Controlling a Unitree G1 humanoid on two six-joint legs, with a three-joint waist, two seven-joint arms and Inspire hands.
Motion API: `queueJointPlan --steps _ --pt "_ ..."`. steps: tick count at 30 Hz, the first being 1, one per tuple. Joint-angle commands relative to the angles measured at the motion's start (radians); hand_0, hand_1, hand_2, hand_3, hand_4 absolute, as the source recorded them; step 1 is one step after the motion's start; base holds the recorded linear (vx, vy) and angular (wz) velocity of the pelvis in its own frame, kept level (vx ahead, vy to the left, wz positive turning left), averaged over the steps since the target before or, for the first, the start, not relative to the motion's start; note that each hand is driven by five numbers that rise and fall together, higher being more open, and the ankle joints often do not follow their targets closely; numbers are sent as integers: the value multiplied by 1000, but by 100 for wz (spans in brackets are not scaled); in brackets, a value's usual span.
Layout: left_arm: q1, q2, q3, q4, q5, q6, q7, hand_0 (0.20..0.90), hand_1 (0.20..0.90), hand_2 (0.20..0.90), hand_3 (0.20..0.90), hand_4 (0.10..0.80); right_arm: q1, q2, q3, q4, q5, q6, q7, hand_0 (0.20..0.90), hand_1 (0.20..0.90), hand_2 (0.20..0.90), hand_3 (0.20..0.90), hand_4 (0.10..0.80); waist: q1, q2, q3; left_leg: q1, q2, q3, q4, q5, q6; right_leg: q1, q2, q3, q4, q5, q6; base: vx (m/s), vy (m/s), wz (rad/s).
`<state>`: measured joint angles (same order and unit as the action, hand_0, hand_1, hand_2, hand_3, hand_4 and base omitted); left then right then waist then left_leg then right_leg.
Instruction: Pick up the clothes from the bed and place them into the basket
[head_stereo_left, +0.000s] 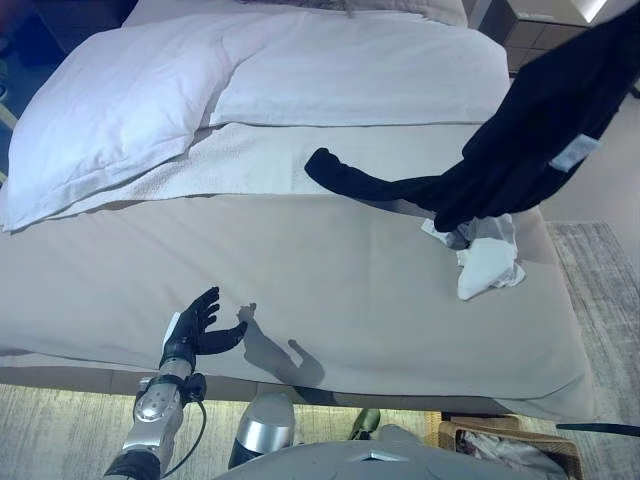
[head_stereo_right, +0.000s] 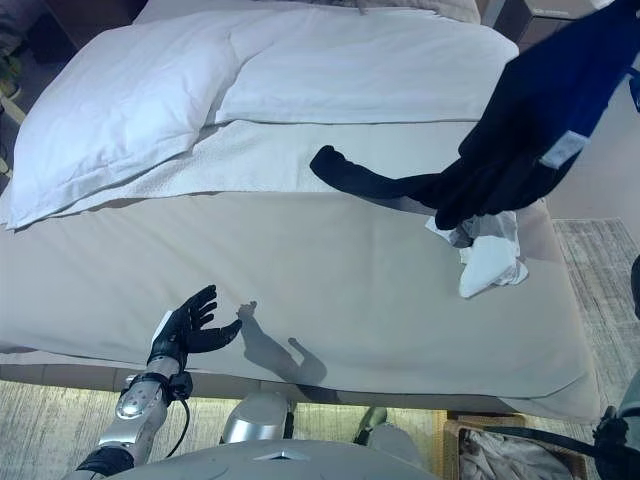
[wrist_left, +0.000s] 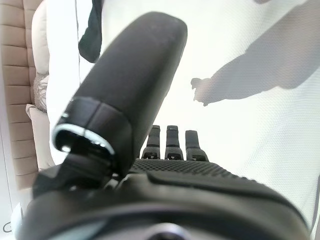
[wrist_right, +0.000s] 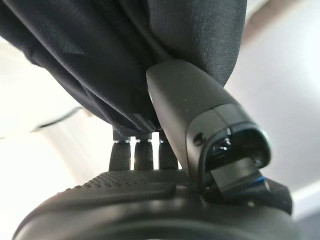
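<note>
Right hand (wrist_right: 165, 130) pinches the black garment (head_stereo_left: 540, 130), thumb and fingers closed on the cloth, lifted at two o'clock, one sleeve trailing on the bed (head_stereo_left: 330, 290). White garment (head_stereo_left: 488, 262) lies beneath. Left hand (head_stereo_left: 195, 325) hovers empty, fingers spread, at seven o'clock. Basket (head_stereo_left: 510, 445) at five o'clock.

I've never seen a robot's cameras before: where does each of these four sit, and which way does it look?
Left eye view: head, looking down at the bed; left hand open above it.
Right eye view: beside it, same scene; both show the black garment and basket.
Left wrist view: along the left hand onto the sheet.
Right wrist view: along the right hand, gripping the black garment.
</note>
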<state>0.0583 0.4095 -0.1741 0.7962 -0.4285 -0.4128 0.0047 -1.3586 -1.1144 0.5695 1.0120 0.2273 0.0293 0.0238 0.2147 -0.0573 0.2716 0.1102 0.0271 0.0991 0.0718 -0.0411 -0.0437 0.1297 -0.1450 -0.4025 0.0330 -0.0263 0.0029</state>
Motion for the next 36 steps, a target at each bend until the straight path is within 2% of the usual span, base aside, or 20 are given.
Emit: queueJointPlan --steps 1,11,16,32,36 --pt "4 39 -3 1 50 -81 -2 900 900 900 900 800 -256 -95 120 -80 73 -82 -124 300 300 300 200 100 -14 -51 -176 -42 39 -7 -48 5 -26 -8 -23 3 92 -63 68 23 -5 -11" --pt "-54 28 -18 100 54 -94 5 900 900 900 900 800 -422 -125 252 -111 105 -32 -186 300 300 300 200 100 -77 -76 -221 -22 47 43 -103 20 -28 -16 -15 45 25 -21 90 12 -14 -16" --pt "-66 21 -21 139 81 -95 9 900 900 900 900 800 -432 -171 244 -82 113 13 -203 300 300 300 200 100 -116 -79 -230 -12 53 75 -104 7 -24 -25 -10 78 9 -12 96 1 -21 -15" --pt "-89 44 -32 203 123 -113 -20 900 900 900 900 800 -376 -389 234 -59 81 58 -178 300 300 300 200 100 -267 -65 -243 26 74 172 -101 -14 -20 -71 9 214 -34 24 112 -17 -22 -30" --pt "-101 40 -35 232 132 -123 -32 900 900 900 900 800 -369 -465 227 -42 86 42 -165 300 300 300 200 100 -310 -58 -244 37 77 190 -107 -17 -18 -85 19 250 -33 29 116 -23 -21 -25"
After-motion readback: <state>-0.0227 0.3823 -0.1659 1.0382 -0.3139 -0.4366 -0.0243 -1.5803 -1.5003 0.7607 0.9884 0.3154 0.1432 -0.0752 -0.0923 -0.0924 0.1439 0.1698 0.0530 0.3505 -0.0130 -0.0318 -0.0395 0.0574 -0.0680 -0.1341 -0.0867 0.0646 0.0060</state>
